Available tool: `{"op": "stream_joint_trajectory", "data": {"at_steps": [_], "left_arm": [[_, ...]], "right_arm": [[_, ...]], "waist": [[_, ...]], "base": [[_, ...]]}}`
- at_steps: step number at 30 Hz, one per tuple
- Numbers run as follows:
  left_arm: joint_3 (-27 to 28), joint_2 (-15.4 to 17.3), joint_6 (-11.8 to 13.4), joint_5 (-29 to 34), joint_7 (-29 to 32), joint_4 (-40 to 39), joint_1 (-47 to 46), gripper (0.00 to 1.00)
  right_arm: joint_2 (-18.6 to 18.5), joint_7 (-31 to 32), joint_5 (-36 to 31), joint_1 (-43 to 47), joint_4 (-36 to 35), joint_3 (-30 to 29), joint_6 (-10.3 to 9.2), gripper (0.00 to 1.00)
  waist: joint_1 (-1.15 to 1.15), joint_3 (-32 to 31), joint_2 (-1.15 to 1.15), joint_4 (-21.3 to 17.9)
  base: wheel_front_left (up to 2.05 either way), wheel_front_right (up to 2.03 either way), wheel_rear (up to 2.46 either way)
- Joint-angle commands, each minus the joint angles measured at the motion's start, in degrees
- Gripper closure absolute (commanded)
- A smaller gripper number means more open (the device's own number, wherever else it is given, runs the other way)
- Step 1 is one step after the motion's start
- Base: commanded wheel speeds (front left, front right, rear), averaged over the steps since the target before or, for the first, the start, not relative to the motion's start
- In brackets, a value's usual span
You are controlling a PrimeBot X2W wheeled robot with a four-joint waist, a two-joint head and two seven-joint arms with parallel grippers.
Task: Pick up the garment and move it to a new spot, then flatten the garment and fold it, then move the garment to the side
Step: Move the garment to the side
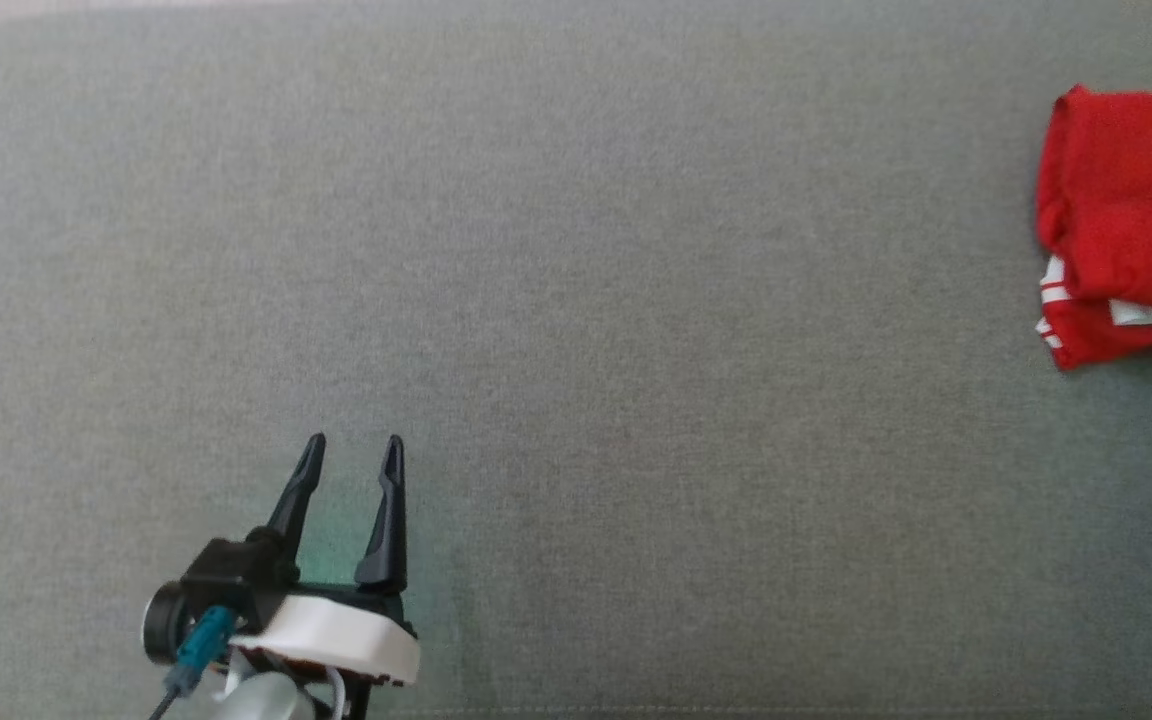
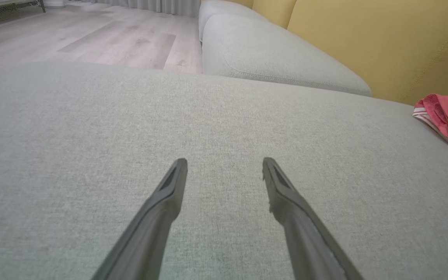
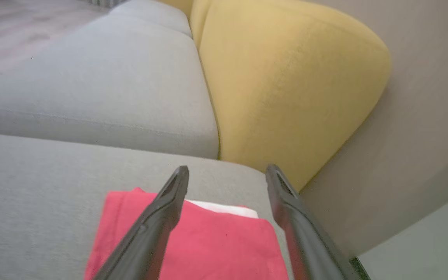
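The garment [image 1: 1126, 225] is red with white stripes and lies folded at the right edge of the grey cushion [image 1: 576, 300]. In the left wrist view the garment [image 2: 447, 118] sits far off to the right. The right wrist view looks down on the folded garment [image 3: 224, 243] from just above. My right gripper [image 3: 227, 174] is open, its two dark fingers spread over the garment with nothing between them. My left gripper [image 1: 354, 458] stands open at the lower left of the cushion, far from the garment, and is empty [image 2: 225, 165].
A yellow backrest [image 3: 286, 85] rises just beyond the garment. A second grey seat cushion [image 2: 270, 54] adjoins the one I work on. Wooden floor [image 2: 91, 35] lies past the cushion's far edge. A pale wall [image 3: 422, 136] stands to the right of the backrest.
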Motion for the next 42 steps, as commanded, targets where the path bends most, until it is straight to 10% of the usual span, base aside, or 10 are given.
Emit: {"op": "stream_joint_trajectory", "data": {"at_steps": [1, 21, 42], "left_arm": [[2.7, 1.8, 0.4, -0.3, -0.6, -1.3, -1.7, 0.0], [6.5, 1.7, 2.1, -2.6, -1.6, 0.4, 6.3, 0.0], [4.7, -0.2, 1.4, -3.1, -1.7, 0.8, 11.6, 0.0]], "right_arm": [[0.7, -1.0, 1.1, -0.9, -3.9, 2.6, 0.37, 0.0], [17.4, -7.7, 7.2, 24.1, -18.2, 10.0, 0.37, 0.0], [18.4, -14.4, 20.9, 44.4, -22.2, 17.5, 0.37, 0.0]], "waist": [[0.0, -2.0, 0.0, -0.5], [0.0, -16.5, 0.0, 0.3], [0.0, -21.4, 0.0, 0.9]], "base": [[0.0, 0.0, 0.0], [0.0, 0.0, 0.0], [0.0, 0.0, 0.0]]}}
